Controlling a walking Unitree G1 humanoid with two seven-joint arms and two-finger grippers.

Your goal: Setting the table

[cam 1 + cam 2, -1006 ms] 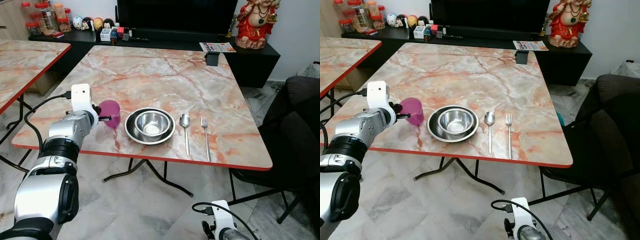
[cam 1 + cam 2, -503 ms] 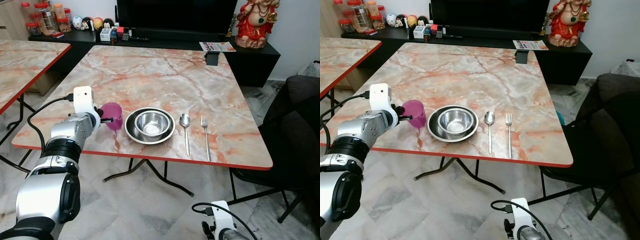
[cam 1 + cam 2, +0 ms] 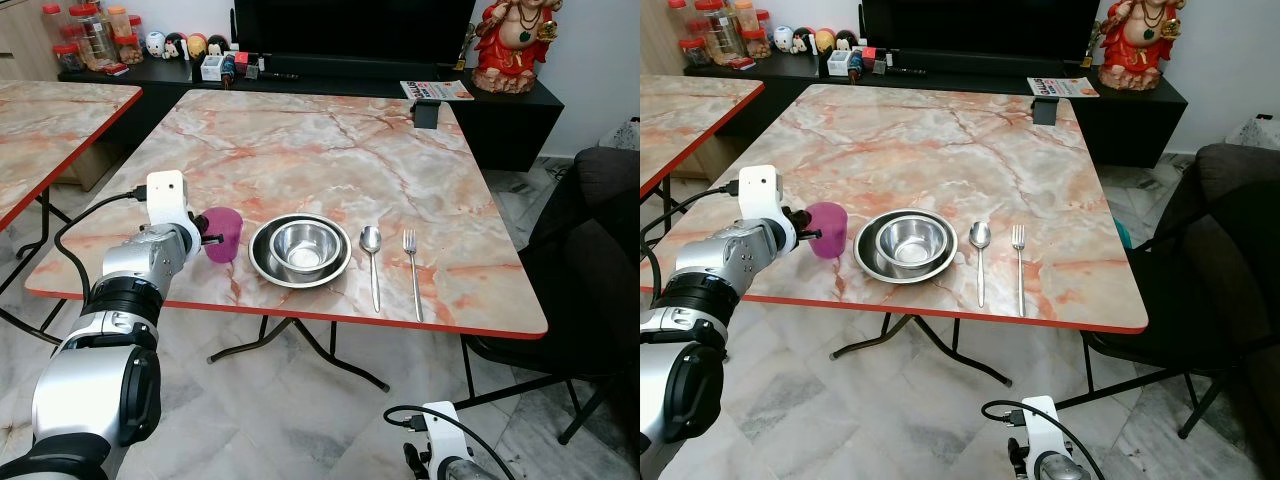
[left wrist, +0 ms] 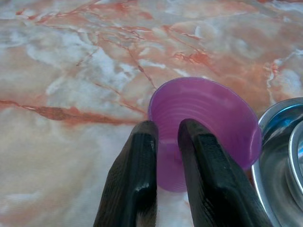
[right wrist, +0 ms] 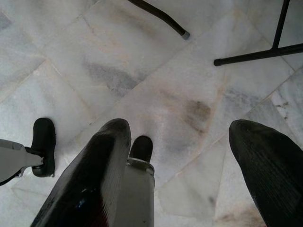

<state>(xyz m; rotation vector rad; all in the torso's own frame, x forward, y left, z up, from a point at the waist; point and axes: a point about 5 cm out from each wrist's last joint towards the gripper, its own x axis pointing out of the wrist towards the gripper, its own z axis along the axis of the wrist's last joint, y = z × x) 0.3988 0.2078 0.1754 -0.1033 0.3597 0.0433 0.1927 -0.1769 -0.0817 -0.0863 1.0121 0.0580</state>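
Left gripper (image 4: pixel 165 137), jaws pinching the purple cup's (image 3: pixel 223 234) near wall, has lowered it, apparently onto the table (image 3: pixel 300 150), just beside the bowl (image 3: pixel 301 247); release next.

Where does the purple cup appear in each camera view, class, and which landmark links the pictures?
Left eye view: purple cup left of the steel bowl.
Right eye view: again left of the bowl.
Left wrist view: centre, rim pinched by the left end effector.
Right wrist view: floor, no cup.
Landmark: the bowl.
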